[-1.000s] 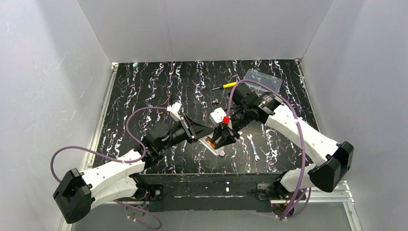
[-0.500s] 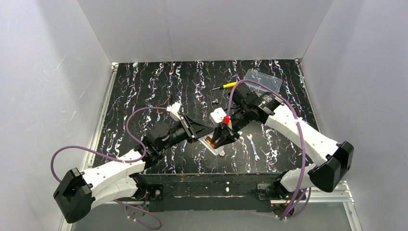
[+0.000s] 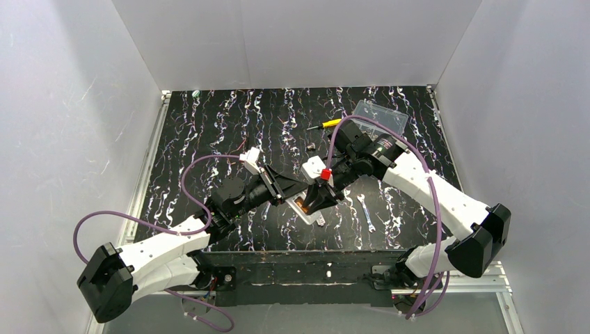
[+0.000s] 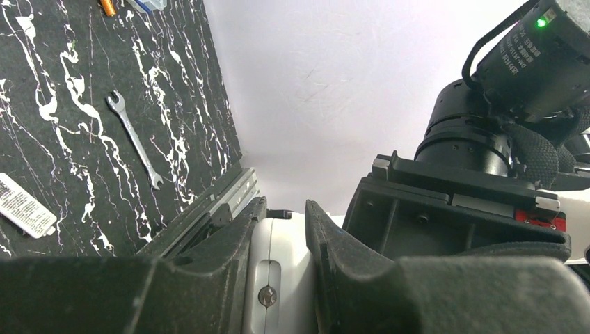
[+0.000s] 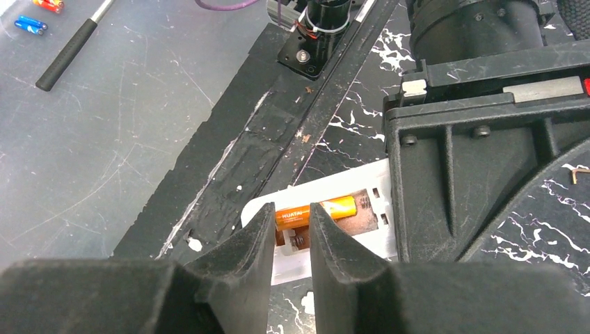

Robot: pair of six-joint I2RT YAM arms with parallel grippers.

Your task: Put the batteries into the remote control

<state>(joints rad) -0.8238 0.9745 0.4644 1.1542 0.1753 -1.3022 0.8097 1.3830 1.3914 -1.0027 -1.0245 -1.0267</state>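
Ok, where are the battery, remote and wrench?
battery (image 5: 341, 207), right wrist view, orange body.
remote (image 5: 348, 243), right wrist view, white lower wall.
wrench (image 4: 136, 141), left wrist view, mid-shaft.

Both arms have white moulded shells on the long links, left arm (image 3: 163, 249) and right arm (image 3: 435, 195). Blocky black housings (image 3: 104, 282) sit at the big joints. One purple cable (image 3: 186, 177) runs along each arm. Hands are matt black, grainy plastic: left hand (image 3: 291, 197), right hand (image 3: 314, 204), with thick wedge fingers (image 5: 236, 257). Round-head screws (image 5: 408, 139) are sunk in the left hand's ribbed body. White camera block (image 3: 250, 157) on each wrist. Red tab (image 3: 324, 176) on the right wrist. Green light (image 4: 542, 22) on its black motor barrel, with white print on the label.
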